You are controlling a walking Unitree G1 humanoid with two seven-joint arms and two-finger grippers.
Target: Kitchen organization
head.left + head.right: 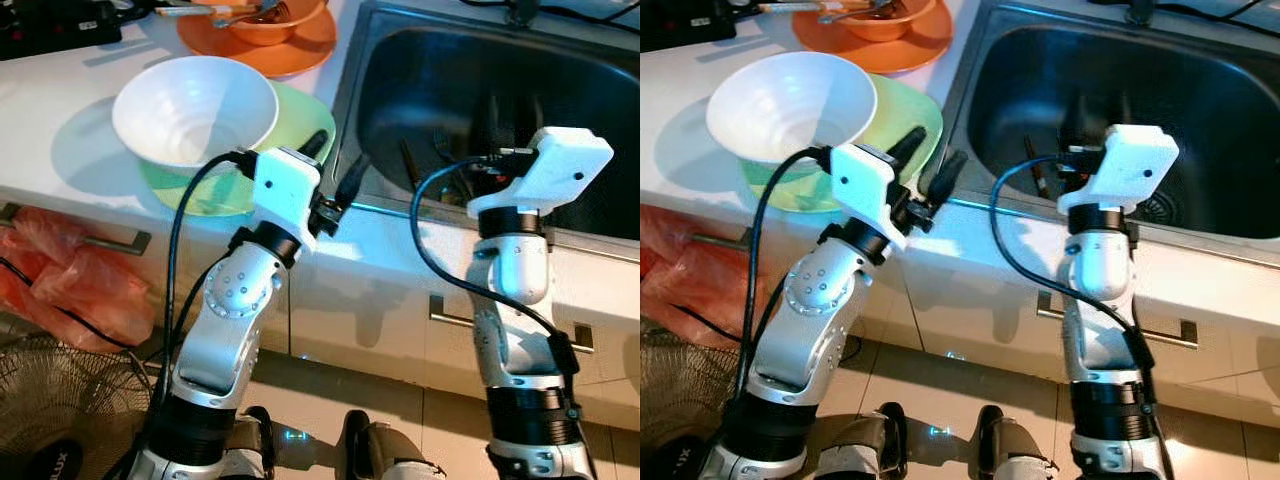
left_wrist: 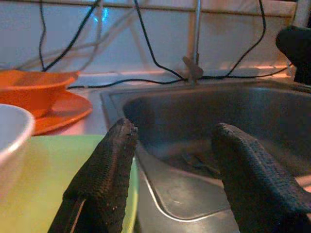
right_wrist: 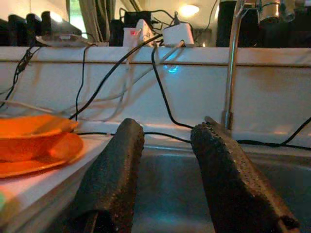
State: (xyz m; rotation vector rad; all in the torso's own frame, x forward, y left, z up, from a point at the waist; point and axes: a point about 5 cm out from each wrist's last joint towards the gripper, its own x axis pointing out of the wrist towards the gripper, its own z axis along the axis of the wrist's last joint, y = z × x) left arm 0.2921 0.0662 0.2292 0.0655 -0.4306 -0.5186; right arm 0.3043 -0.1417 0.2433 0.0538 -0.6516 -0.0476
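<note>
A white bowl (image 1: pixel 195 110) stands on a light green plate (image 1: pixel 295 115) on the white counter, just left of the steel sink (image 1: pixel 560 90). Behind them an orange bowl sits on an orange plate (image 1: pixel 300 50) with cutlery in it. My left gripper (image 1: pixel 335 165) is open and empty. It hovers at the counter's front edge, between the green plate (image 2: pixel 58 170) and the sink rim (image 2: pixel 160 194). My right gripper (image 1: pixel 1095 120) is open and empty too, held above the sink's front part. Dark utensils (image 2: pixel 197 165) lie on the sink bottom.
A faucet (image 3: pixel 232 63) and several cables run along the tiled wall behind the sink. A black power strip (image 1: pixel 50 25) lies at the counter's far left. Red plastic bags (image 1: pixel 70 275) hang below the counter, and a fan (image 1: pixel 50 420) stands on the floor. Cabinet handles (image 1: pixel 500 325) face me.
</note>
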